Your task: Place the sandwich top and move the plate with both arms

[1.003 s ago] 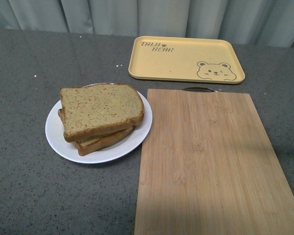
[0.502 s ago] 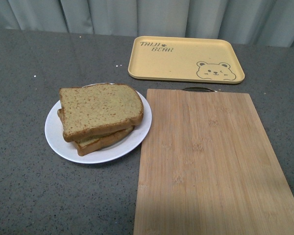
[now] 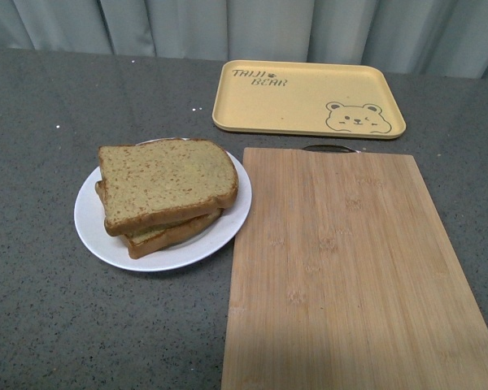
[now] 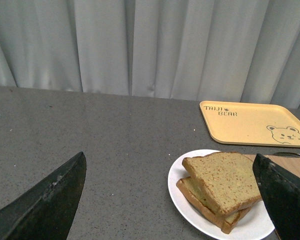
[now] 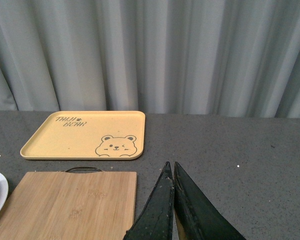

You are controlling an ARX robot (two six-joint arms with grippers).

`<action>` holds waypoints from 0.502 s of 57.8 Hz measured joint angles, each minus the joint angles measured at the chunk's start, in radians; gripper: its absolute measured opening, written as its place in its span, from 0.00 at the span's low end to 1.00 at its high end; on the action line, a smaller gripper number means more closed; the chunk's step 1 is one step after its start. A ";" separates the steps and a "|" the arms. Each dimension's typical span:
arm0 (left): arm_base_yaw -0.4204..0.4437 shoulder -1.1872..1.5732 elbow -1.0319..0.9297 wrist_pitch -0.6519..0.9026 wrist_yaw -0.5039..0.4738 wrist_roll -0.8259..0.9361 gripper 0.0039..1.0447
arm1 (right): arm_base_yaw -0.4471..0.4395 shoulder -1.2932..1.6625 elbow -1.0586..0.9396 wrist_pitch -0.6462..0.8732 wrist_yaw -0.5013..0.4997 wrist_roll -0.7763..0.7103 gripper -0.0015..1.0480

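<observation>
The sandwich top (image 3: 166,180), a speckled brown slice with darker crust, lies flat on a lower bread slice (image 3: 164,234) on the round white plate (image 3: 93,231). The left wrist view shows the same stack (image 4: 225,181) on the plate (image 4: 182,190). My left gripper (image 4: 170,190) is open, its two dark fingers spread wide, back from the plate and holding nothing. My right gripper (image 5: 171,167) is shut, empty, over the grey table beside the board's right edge. Neither arm shows in the front view.
A bamboo cutting board (image 3: 350,268) lies right of the plate, touching its rim. A yellow tray with a bear drawing (image 3: 309,99) sits behind it. Grey curtains (image 4: 140,45) close the far side of the speckled grey table (image 3: 49,309).
</observation>
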 joint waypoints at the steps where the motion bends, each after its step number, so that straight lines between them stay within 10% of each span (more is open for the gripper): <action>1: 0.000 0.000 0.000 0.000 0.000 0.000 0.94 | 0.000 -0.013 0.000 -0.012 0.000 0.000 0.01; 29: 0.000 0.000 0.000 0.000 0.000 0.000 0.94 | 0.000 -0.290 0.000 -0.275 0.000 0.000 0.01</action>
